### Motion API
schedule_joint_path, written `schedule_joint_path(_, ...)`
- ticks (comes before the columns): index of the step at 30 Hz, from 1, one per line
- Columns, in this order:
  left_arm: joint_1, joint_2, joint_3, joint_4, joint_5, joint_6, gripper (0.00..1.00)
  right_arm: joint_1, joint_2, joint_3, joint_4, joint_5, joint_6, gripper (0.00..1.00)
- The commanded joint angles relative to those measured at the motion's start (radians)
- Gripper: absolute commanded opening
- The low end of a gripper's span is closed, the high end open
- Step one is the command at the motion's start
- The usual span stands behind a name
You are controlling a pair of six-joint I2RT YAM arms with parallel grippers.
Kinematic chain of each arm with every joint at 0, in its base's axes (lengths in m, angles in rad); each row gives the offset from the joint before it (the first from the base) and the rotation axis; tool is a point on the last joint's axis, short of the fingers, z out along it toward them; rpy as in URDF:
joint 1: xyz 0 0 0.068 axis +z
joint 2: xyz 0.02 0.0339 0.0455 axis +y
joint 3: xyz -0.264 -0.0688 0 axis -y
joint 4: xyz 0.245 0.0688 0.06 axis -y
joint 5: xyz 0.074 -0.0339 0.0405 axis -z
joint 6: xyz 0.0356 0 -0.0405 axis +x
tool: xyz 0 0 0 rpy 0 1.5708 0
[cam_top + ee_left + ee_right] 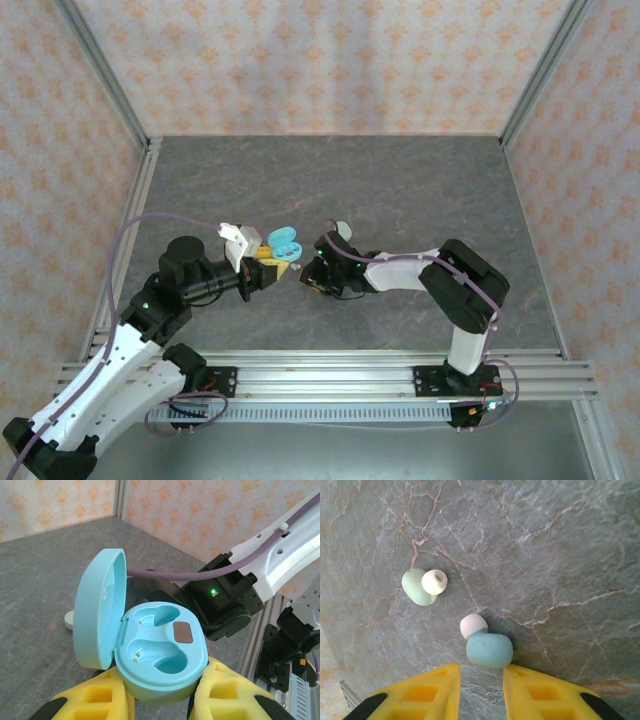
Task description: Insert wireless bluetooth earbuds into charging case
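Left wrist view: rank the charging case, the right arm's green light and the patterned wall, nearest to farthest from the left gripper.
1. The charging case, open, held by the left gripper.
2. The green light, behind the case, right of centre.
3. The patterned wall, at the back.

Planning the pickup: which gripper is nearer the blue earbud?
Right. The right gripper hangs just by the blue earbud; left gripper, holding the open case, is farther off.
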Motion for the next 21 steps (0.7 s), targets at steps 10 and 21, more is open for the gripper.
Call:
schedule_joint_path(10, -0.001, -0.011, -0.007, -0.002, -0.015, -0.005, 0.14, -0.055, 0.047, 0.08, -0.031, 0.038, -0.042, 0.27)
schedule_joint_path(21, 0.0, -0.014, -0.006, -0.003, -0.017, -0.003, 0.14, -0.066, 0.061, 0.115, -0.081, 0.031, -0.077, 0.27)
